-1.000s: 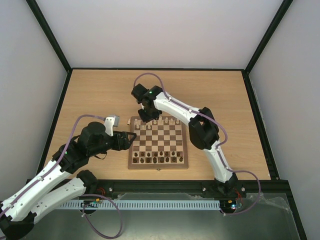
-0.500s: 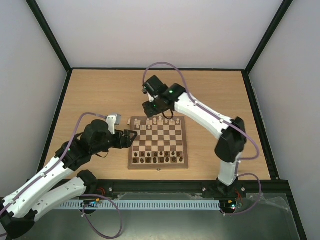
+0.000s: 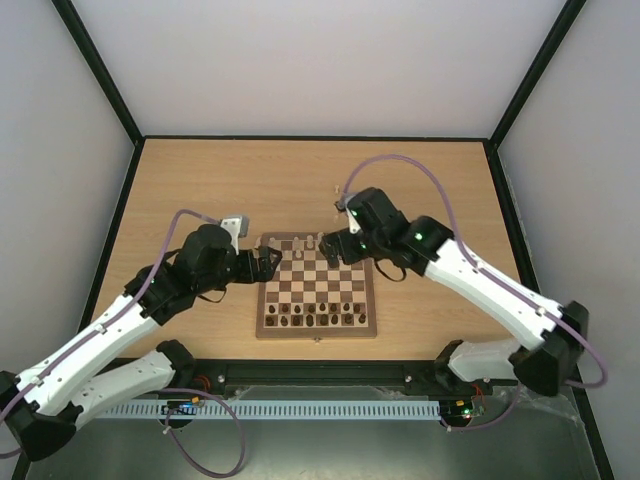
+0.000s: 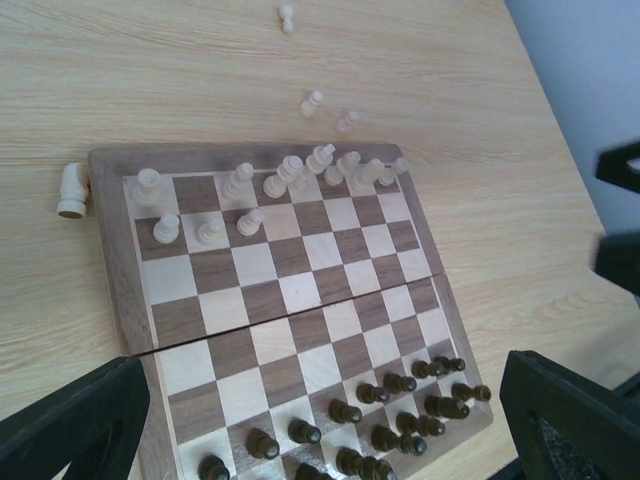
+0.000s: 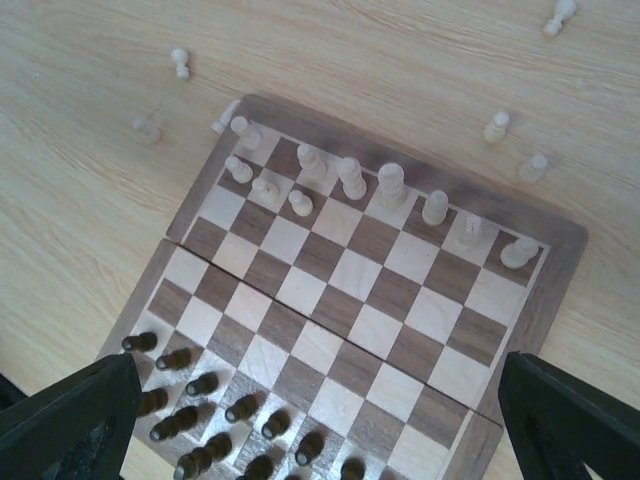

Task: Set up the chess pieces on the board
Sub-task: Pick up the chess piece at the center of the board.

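Selecting the next loose piece appears to be the step in hand. The left gripper [image 3: 266,266] hovers at the left edge of the chessboard [image 4: 110,260], jaws spread wide and empty. The right gripper [image 3: 338,246] hovers over the far rows, jaws equally wide and empty.

**Location of parts**
- The cream chess pieces [image 4: 285,175] crowd the far rank, several bunched close together. Three pawns [image 4: 210,230] stand on the second rank.
- One toppled piece [image 4: 72,190] lies on its side just beside the board's far corner.
- Several loose pawns [image 4: 313,102] stand on the tabletop [image 4: 450,80] beyond the far edge.
- The dark chessmen [image 4: 400,382] fill the near ranks.

**Procedure (recommended)**
1. Take an isolated loose pawn first, as it offers clear approach room.
2. Descend vertically and close on the body below the head.
3. Narrow the jaws before entering the crowded rank, or the neighbours are likely to tip.
4. Seat the base flat and centred on its square, then release.

**Materials**
The pieces are turned wood, smooth, round-based and narrow-necked, so they probably roll once toppled. The board shows light and dark wooden checks, a mid-brown frame and a seam across its middle. The tabletop is pale with a straight grain.
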Controlling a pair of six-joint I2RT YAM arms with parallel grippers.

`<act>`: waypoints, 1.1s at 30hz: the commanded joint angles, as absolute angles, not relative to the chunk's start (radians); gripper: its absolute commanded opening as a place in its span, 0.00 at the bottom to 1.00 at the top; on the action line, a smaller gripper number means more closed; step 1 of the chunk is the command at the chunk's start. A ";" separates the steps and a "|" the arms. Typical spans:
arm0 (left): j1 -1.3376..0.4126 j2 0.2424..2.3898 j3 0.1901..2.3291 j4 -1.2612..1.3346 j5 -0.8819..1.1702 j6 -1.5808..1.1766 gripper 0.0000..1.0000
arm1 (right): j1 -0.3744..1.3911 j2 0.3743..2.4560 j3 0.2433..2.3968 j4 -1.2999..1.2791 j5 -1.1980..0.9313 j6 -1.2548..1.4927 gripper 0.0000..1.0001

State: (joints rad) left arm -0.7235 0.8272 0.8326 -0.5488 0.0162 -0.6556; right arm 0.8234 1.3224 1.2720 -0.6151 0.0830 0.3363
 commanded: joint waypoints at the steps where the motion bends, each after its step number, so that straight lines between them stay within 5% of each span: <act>1: -0.718 0.867 0.880 -0.538 -0.062 -0.671 0.99 | 0.827 1.174 1.145 -0.524 0.062 0.358 0.99; 17: -0.649 1.132 0.832 -0.523 -0.365 -0.873 0.99 | 0.826 1.100 1.017 -0.445 -0.118 0.411 0.99; 33: -0.453 1.582 1.107 -0.721 -0.294 -0.731 0.93 | 0.825 1.008 0.965 -0.431 -0.184 0.416 0.99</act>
State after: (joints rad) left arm -0.4797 1.5047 1.0458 -0.6350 -0.3157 -0.7921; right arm 0.8234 1.0286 0.9844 -0.4423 -0.1562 0.4091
